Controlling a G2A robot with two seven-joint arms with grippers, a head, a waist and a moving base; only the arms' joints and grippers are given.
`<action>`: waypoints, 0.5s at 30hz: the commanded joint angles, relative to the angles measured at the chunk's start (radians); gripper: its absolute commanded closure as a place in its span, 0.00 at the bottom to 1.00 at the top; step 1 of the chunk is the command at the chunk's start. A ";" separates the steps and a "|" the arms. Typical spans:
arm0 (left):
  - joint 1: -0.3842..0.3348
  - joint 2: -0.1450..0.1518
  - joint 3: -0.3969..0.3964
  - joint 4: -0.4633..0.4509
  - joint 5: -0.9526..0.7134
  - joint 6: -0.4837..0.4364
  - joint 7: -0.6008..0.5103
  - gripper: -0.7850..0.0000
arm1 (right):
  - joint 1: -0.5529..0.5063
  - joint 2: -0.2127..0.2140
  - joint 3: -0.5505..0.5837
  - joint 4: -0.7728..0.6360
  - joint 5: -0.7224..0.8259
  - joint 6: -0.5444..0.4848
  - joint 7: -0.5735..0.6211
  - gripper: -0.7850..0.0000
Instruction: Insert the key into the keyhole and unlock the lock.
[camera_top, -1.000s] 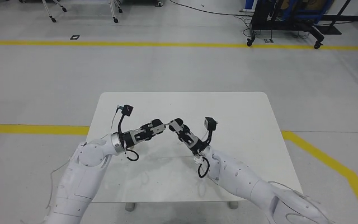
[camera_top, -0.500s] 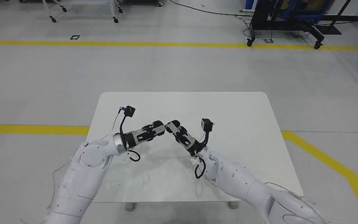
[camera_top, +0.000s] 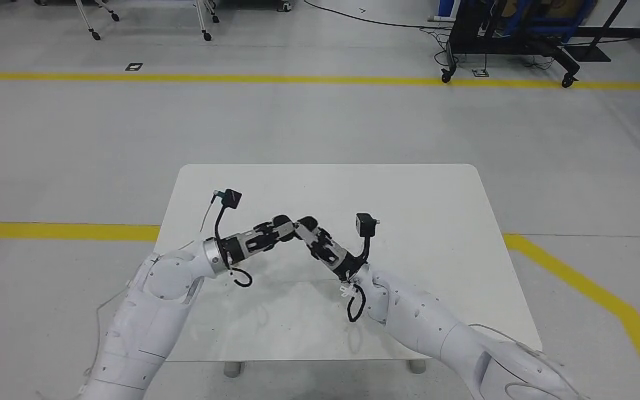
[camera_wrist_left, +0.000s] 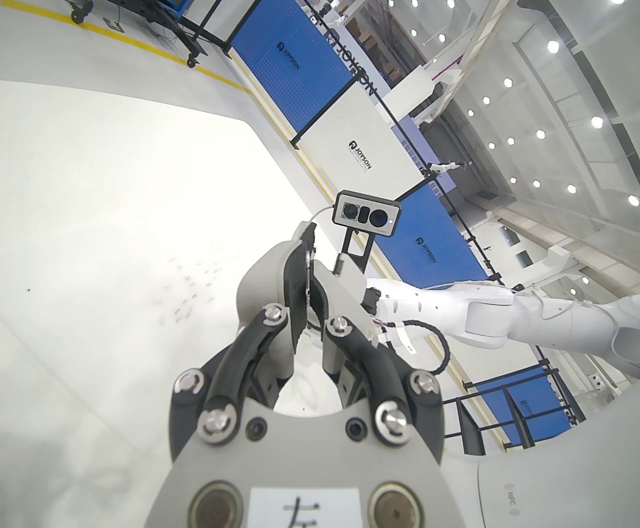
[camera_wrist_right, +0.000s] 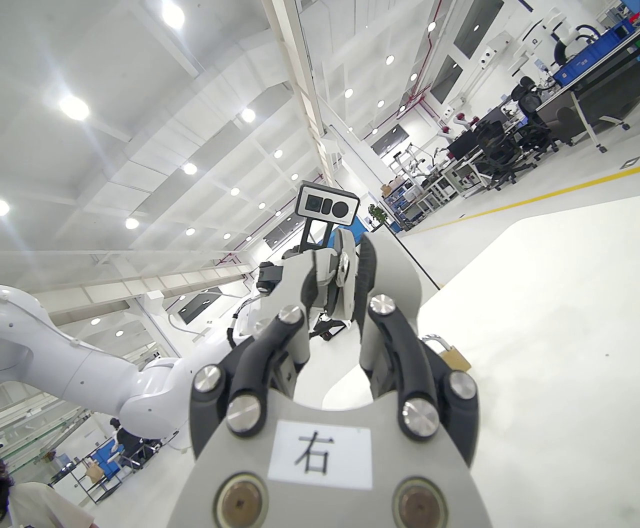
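Left fingers (camera_wrist_left: 294, 282) pinching the key (camera_wrist_right: 342, 265) above the worktop (camera_wrist_right: 525, 300), right fingers (camera_wrist_right: 387, 280) spread around it, lock (camera_wrist_right: 451, 357) lying nearby.

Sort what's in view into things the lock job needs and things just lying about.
Job:
- brass padlock with silver shackle
- small silver metal piece, probably the key, pinched in the left gripper
- right gripper, meeting the left one

Lying about:
- white rectangular table, which merely bears the padlock
- black office chairs
- black wheeled cart
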 joint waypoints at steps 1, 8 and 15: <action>-0.001 0.002 -0.005 0.002 -0.006 0.002 -0.004 1.00 | 0.000 0.000 0.000 0.000 0.000 0.000 0.000 0.00; -0.012 0.014 -0.033 0.028 -0.129 0.043 -0.101 1.00 | 0.000 0.000 0.000 0.000 0.000 0.000 0.000 0.00; -0.015 0.014 -0.032 0.030 -0.139 0.053 -0.116 1.00 | 0.000 0.000 0.000 0.000 0.000 0.000 0.000 0.00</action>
